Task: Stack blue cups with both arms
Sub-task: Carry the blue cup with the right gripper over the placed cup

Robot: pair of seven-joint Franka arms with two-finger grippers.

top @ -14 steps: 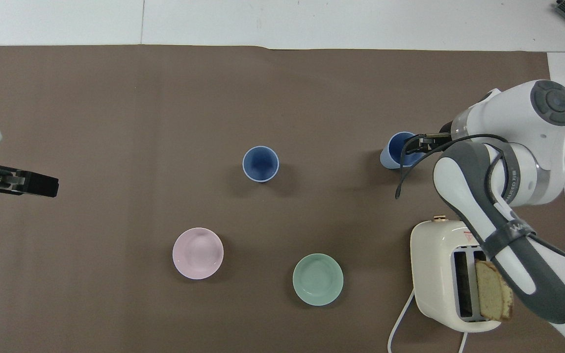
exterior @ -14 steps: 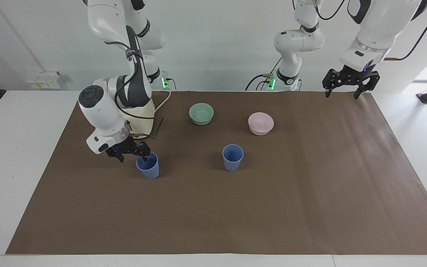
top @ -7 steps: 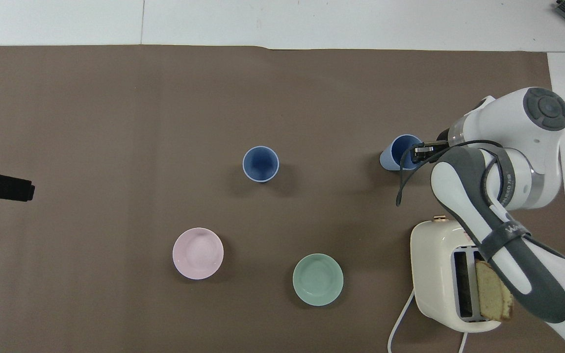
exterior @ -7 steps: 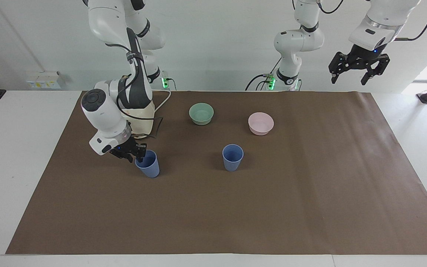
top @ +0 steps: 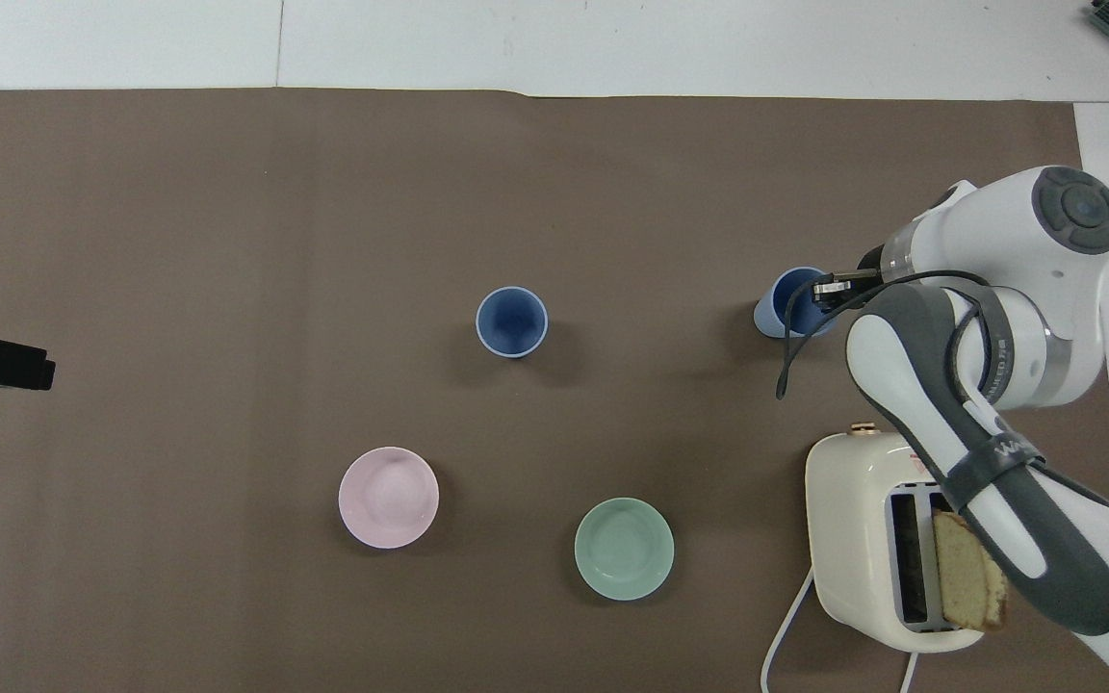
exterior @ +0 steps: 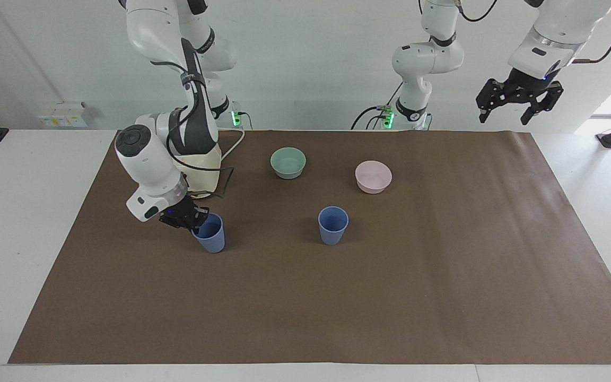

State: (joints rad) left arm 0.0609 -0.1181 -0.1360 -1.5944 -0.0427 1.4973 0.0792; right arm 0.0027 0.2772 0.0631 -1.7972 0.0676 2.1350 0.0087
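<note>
One blue cup (exterior: 212, 237) (top: 784, 306) is near the toaster, toward the right arm's end of the table. It leans slightly. My right gripper (exterior: 193, 222) (top: 822, 292) is shut on its rim, one finger inside the cup and one outside. The other blue cup (exterior: 333, 225) (top: 511, 321) stands upright and alone near the middle of the brown mat (exterior: 443, 276). My left gripper (exterior: 512, 114) hangs open and high over the mat's edge at the left arm's end, holding nothing. Only its tip (top: 6, 361) shows in the overhead view.
A mint-green bowl (exterior: 288, 162) (top: 624, 549) and a pale pink bowl (exterior: 373, 176) (top: 388, 497) sit nearer to the robots than the middle cup. A cream toaster (top: 863, 539) holding a slice of bread (top: 968, 570) stands under the right arm, its cord trailing.
My right gripper has shut on the cup's rim, and the cup has shifted a little toward the robots. My left gripper has risen and drawn back toward its end of the table.
</note>
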